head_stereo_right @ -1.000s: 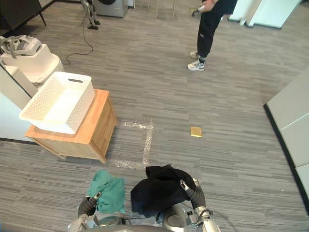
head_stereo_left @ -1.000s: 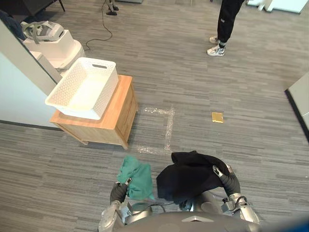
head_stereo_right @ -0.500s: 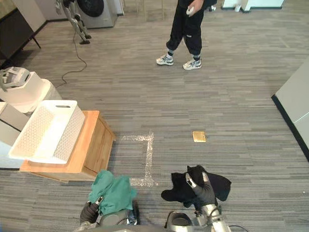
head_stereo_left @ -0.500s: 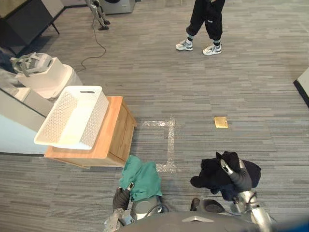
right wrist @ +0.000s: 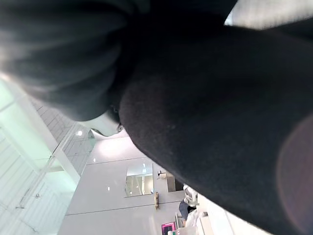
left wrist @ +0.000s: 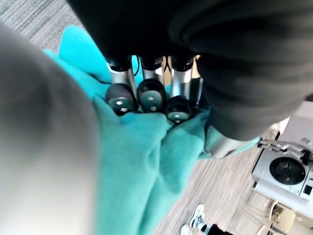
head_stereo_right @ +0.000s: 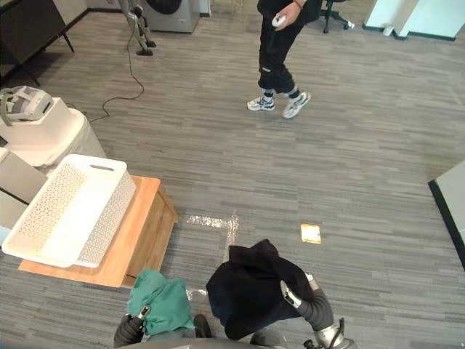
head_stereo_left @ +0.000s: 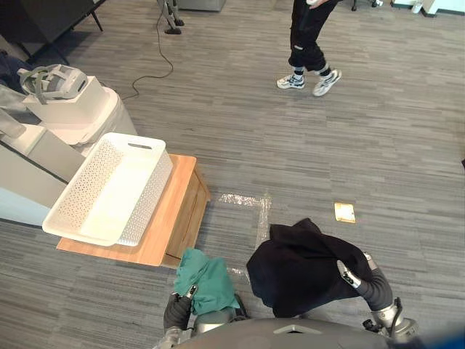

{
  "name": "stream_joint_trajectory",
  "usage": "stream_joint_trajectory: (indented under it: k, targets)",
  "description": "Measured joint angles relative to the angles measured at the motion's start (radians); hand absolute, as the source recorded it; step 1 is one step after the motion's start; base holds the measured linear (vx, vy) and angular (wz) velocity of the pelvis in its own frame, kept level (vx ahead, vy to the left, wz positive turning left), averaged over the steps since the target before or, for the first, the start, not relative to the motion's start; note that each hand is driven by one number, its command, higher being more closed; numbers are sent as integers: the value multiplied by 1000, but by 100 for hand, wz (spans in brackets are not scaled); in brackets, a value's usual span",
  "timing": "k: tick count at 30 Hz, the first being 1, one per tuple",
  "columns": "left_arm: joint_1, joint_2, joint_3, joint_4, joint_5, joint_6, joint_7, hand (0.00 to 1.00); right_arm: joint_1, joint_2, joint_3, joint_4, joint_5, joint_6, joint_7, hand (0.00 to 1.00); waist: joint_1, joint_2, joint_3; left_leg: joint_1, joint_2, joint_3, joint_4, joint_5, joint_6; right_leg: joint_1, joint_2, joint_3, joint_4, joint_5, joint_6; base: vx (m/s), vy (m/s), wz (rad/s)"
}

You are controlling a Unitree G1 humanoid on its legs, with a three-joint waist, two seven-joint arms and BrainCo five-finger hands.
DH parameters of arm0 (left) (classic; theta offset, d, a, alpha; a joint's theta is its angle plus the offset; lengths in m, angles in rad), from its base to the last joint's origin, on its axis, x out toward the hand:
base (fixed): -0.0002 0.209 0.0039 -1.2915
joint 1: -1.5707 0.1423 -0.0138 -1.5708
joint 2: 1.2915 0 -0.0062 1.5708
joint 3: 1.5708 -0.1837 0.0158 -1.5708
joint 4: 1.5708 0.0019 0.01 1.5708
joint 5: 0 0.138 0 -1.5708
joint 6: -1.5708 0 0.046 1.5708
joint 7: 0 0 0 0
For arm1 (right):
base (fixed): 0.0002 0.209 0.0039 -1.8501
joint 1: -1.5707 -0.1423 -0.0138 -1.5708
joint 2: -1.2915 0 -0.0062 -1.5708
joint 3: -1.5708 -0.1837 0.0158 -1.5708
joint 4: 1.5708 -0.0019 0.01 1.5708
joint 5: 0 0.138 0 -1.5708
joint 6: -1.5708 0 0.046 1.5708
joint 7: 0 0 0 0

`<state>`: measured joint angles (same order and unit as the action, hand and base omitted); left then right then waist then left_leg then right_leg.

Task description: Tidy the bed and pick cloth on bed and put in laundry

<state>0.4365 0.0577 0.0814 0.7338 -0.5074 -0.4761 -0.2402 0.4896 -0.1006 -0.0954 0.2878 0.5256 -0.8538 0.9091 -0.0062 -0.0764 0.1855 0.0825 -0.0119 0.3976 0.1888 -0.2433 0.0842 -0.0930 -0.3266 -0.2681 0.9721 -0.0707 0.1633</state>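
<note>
My left hand (head_stereo_left: 178, 311) is low at the near edge, and its fingers (left wrist: 151, 95) are curled into a teal cloth (head_stereo_left: 205, 278) bunched above it. My right hand (head_stereo_left: 357, 280) is shut on a large black cloth (head_stereo_left: 301, 265) that hangs spread out between the two arms; the same black cloth (right wrist: 195, 122) covers the right wrist view. A white lattice laundry basket (head_stereo_left: 149, 196) stands tilted on a low wooden cabinet (head_stereo_left: 163, 236), ahead and to the left of the teal cloth.
A person (head_stereo_left: 309, 40) walks across the far floor. A small yellow card (head_stereo_left: 344, 212) and a tape corner mark (head_stereo_left: 256, 207) lie on the grey floor ahead. A white unit with a headset (head_stereo_left: 65, 98) stands behind the cabinet at left.
The camera has shifted, so the whole scene moved. The black cloth, bunched by my right hand half a second ago, now hangs wide toward the middle. The person has stepped along the far floor.
</note>
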Motion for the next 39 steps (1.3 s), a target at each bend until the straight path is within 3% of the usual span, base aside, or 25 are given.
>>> stream_joint_trajectory:
  k: [1,3,5,6,7,8,9,10,11,12,14,15,16,19,21,24,25,27,28,29,30,31,35,38,39]
  targets:
    - [-2,14,-3,-4,7,1,4,100,26,1,0,10,-16,27,-13,100,-6,-6,-3,26,2,-36,0,-14,-1,-43,-8,8,87,-37,-35,274,-27,80]
    - [-13,33,-4,-14,-5,3,16,100,65,0,3,75,-90,140,-47,100,-21,-3,-4,60,20,-106,-16,-19,-11,-110,8,9,105,-109,-59,290,-77,109]
    - [-28,34,-3,-40,-39,22,41,100,96,4,50,193,-137,133,-50,100,-41,12,4,95,50,-183,-29,-8,-36,-155,42,14,3,-165,-69,347,-186,137]
    - [-39,30,-3,-48,-61,32,52,100,109,7,98,235,-174,109,-75,100,-58,28,11,118,78,-238,-36,-5,-42,-163,90,39,-135,-181,-75,334,-253,115]
    - [-48,30,-4,-48,-66,34,53,100,108,14,120,240,-184,84,-96,100,-64,30,12,124,89,-263,-37,-3,-46,-163,117,64,-228,-179,-73,391,-355,130]
    - [-70,31,-12,-49,-72,37,53,100,93,25,159,237,-201,59,-152,100,-65,26,10,132,101,-307,-36,-3,-64,-158,158,131,-422,-150,-64,321,-360,136]
    - [-87,36,-35,-67,-72,36,53,100,76,35,191,221,-220,62,-227,100,-62,4,3,133,93,-343,-34,-22,-107,-136,166,208,-634,-80,-58,331,-379,145]
    - [-98,39,-45,-71,-72,37,54,100,74,47,202,217,-225,68,-264,100,-63,-3,4,138,95,-362,-34,-41,-139,-120,168,213,-641,14,-75,328,-332,126]
    - [-112,-1,-83,-69,-72,44,54,100,11,32,199,227,-226,105,-341,100,-44,39,8,143,129,-355,-41,-50,-157,-104,184,173,-617,-8,-84,306,-274,96]
    - [-102,-22,-108,-88,-73,43,48,100,-48,32,203,216,-225,143,-413,100,-34,58,12,142,136,-353,-48,-34,-152,-106,184,173,-566,-45,-90,282,-236,76]
    - [-96,-33,-118,-89,-105,43,47,100,-118,30,224,210,-221,209,-488,100,-24,77,8,164,154,-362,-66,-13,-176,-102,185,161,-512,-87,-106,218,-193,59]
    - [-98,-30,-112,-91,-130,43,48,100,-153,33,234,204,-221,256,-526,100,-20,83,6,169,165,-363,-65,-3,-181,-91,186,146,-499,-105,-113,162,-159,40]
    - [-99,-30,-109,-95,-138,43,49,100,-163,33,236,203,-220,275,-538,100,-17,82,5,169,169,-363,-62,1,-184,-85,190,140,-499,-113,-114,115,-153,30]
    - [-91,-34,-79,-142,-150,60,57,100,-180,48,260,196,-216,368,-564,100,1,59,6,120,176,-379,64,3,-194,-38,189,117,-521,-184,-114,62,-144,35]
    - [-53,-53,-75,-205,-150,80,63,100,-157,48,280,155,-222,429,-575,100,-1,65,7,-18,207,-371,329,49,-207,40,201,78,-617,-178,-112,67,-117,50]
    - [-29,-61,-73,-236,-149,80,52,100,-134,55,284,117,-238,455,-583,100,8,61,13,-141,263,-279,551,169,-192,140,206,29,-727,-149,-140,166,-87,49]
    - [-25,-61,-79,-237,-147,81,48,100,-136,51,272,109,-239,460,-590,100,16,52,16,-150,266,-231,549,112,-170,166,195,0,-747,-142,-150,167,-56,58]
    - [-29,-65,-88,-237,-142,83,43,100,-153,44,233,99,-245,467,-601,100,16,67,19,-159,231,-150,428,47,-178,192,175,-31,-765,-132,-137,194,37,62]
    - [-29,-70,-91,-237,-135,83,43,100,-177,37,210,101,-252,474,-603,100,16,83,19,-155,179,-103,275,49,-184,204,154,-62,-762,-125,-123,216,114,63]
    - [-29,-73,-92,-237,-130,84,43,100,-187,36,195,101,-257,477,-603,100,15,95,19,-152,149,-78,177,94,-172,210,148,-77,-761,-126,-117,197,140,81]
    - [-33,-69,-94,-240,-127,84,43,100,-199,42,176,105,-264,486,-607,100,15,102,18,-105,116,-19,50,131,-95,229,142,-93,-766,-127,-103,195,110,100]
    - [-33,-64,-94,-249,-124,84,43,100,-204,44,177,103,-271,492,-609,100,14,86,13,-76,75,-32,-33,171,-80,243,128,-103,-786,-117,-89,185,96,91]
    - [-24,-34,-93,-253,-79,84,43,100,-242,57,197,104,-285,492,-609,100,60,49,27,-80,55,-18,-23,176,-69,311,124,-103,-894,-75,-72,177,37,25]
    - [-22,-32,-95,-262,-51,78,41,100,-252,57,220,104,-298,491,-611,100,57,49,26,-86,72,34,36,164,-61,332,125,-101,-893,-58,-74,80,-7,3]
    - [-19,-46,-96,-286,-51,78,43,100,-258,52,227,104,-307,491,-615,100,57,55,26,-92,86,38,62,131,-56,322,131,-105,-863,-59,-73,0,0,0]
